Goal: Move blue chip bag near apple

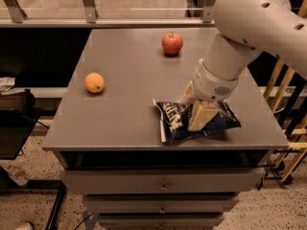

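Blue chip bag, dark navy with white lettering, lying crumpled near the front edge of the grey table, right of centre. My gripper comes down on it from above, at the end of my white arm, which enters from the upper right. My two beige fingers are held apart only by the bag. The near one lies flat against the bag's upper face, and the far one shows just behind the bag's rear edge. The foil is bunched between them (so I am pinching the blue chip bag, not merely resting on it). The bag's left end, with its white crimped seam, tilts up slightly off the table. Its right end spreads out past my wrist, towards the table's right edge.

Apple, small, red and round, stem up, standing near the back edge of the same table. It is well apart from the bag, with bare grey surface between them, and I do not touch it.

Orange fruit, round and yellow-orange, on the left part of the table. It is well apart from both the bag and the apple.

Drawers, grey with small knobs, stacked beneath the table top, facing the camera.
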`<state>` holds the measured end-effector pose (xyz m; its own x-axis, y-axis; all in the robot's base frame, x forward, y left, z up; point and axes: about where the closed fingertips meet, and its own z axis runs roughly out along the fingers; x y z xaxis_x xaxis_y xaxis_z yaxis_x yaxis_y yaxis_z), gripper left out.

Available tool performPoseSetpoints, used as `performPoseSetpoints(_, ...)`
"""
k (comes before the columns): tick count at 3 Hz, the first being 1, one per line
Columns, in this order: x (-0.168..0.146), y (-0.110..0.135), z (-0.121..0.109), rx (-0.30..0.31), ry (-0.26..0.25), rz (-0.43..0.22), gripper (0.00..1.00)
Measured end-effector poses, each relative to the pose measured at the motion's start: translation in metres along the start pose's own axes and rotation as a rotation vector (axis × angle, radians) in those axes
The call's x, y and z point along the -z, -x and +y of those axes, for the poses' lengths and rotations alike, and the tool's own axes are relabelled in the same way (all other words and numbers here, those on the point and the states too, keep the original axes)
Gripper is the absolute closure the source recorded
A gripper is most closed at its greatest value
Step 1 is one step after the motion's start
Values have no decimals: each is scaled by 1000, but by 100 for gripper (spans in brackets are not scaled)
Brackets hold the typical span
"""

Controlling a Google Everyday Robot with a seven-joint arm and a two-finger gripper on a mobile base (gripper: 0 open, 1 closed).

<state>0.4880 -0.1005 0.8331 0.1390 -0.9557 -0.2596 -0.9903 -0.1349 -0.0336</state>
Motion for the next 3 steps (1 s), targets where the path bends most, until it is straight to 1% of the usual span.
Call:
performPoseSetpoints(1,2,1,0,0,0,0,88)
performPoseSetpoints(2,8,2,0,-1,0,0,100)
performPoseSetpoints(3,10,2,0,-1,-1,-1,100)
